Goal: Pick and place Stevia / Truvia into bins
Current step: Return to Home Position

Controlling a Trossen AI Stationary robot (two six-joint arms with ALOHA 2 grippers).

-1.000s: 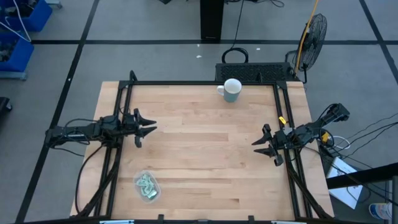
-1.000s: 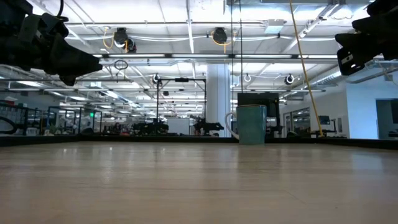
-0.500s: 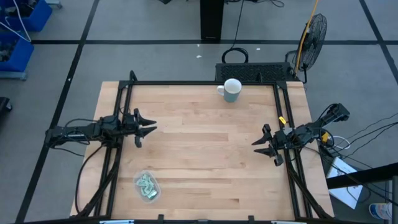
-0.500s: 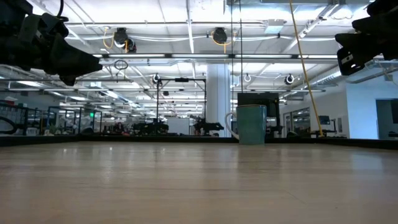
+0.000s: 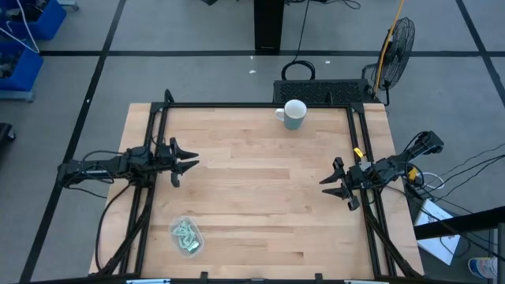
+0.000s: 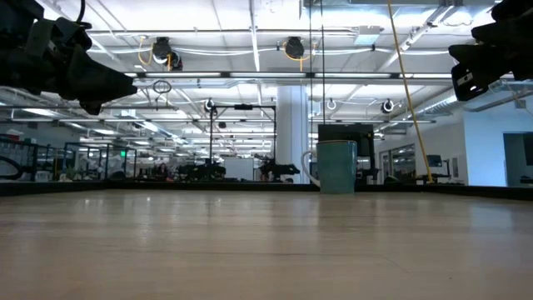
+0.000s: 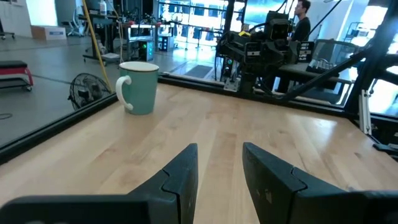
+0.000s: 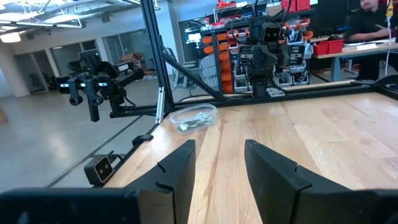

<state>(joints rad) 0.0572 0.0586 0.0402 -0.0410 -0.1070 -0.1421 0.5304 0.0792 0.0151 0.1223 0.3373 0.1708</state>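
While both arms hang raised over the table's side edges, the clear tub (image 5: 200,243) sits near the 7 o'clock corner of the table (image 5: 252,205) in the high view. Its long axis runs roughly from 11 to 5 o'clock. Pale green Stevia packets (image 5: 185,234) lie heaped inside it; which way each one points cannot be told. The left gripper (image 5: 189,162) is at 9 o'clock, pointing toward 3. Its fingers (image 7: 180,180) are parted by a narrow gap with nothing between them. The right gripper (image 5: 330,183) is at 3 o'clock, pointing toward 9, likewise slightly parted and empty. A mug (image 5: 293,114) stands upright at 12 o'clock, handle toward 9.
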